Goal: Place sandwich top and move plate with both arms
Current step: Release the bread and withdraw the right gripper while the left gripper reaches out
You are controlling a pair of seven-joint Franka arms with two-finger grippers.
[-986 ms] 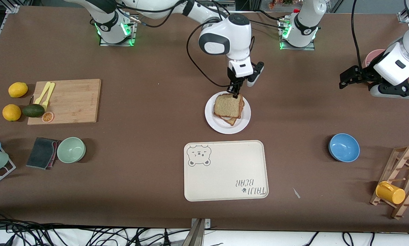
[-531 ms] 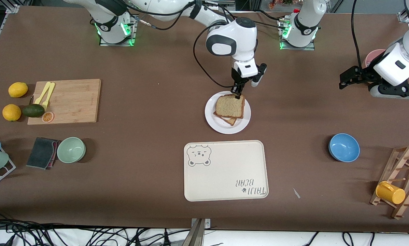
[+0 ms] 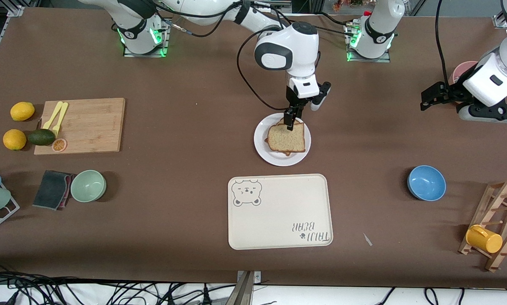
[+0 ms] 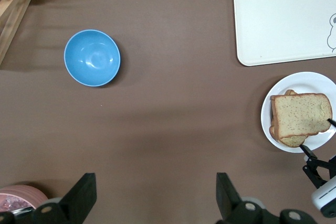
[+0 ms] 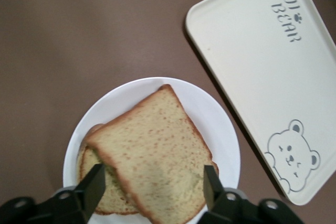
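The sandwich top (image 3: pixel 286 139) (image 5: pixel 152 145) (image 4: pixel 302 116) lies askew on a lower slice (image 5: pixel 113 195) on the white plate (image 3: pixel 262 149) (image 5: pixel 210 108) (image 4: pixel 315 78), mid-table. My right gripper (image 3: pixel 291 120) (image 5: pixel 153 184) hovers just above the top slice's edge nearest the robots' bases. Its fingers are open on either side of the bread and do not hold it. My left gripper (image 3: pixel 424 101) (image 4: pixel 153 198) waits open over bare table toward the left arm's end, with nothing between its fingers.
A cream bear tray (image 3: pixel 279 212) (image 5: pixel 262 51) (image 4: pixel 283 24) lies just nearer the camera than the plate. A blue bowl (image 3: pixel 426 182) (image 4: pixel 92 57) and a wooden rack with a yellow cup (image 3: pixel 483 239) sit toward the left arm's end. A cutting board (image 3: pixel 84 125) and a green bowl (image 3: pixel 88 185) lie toward the right arm's end.
My right gripper has opened and let go of the sandwich top, which dropped flat onto the lower slice. The left arm has not moved.
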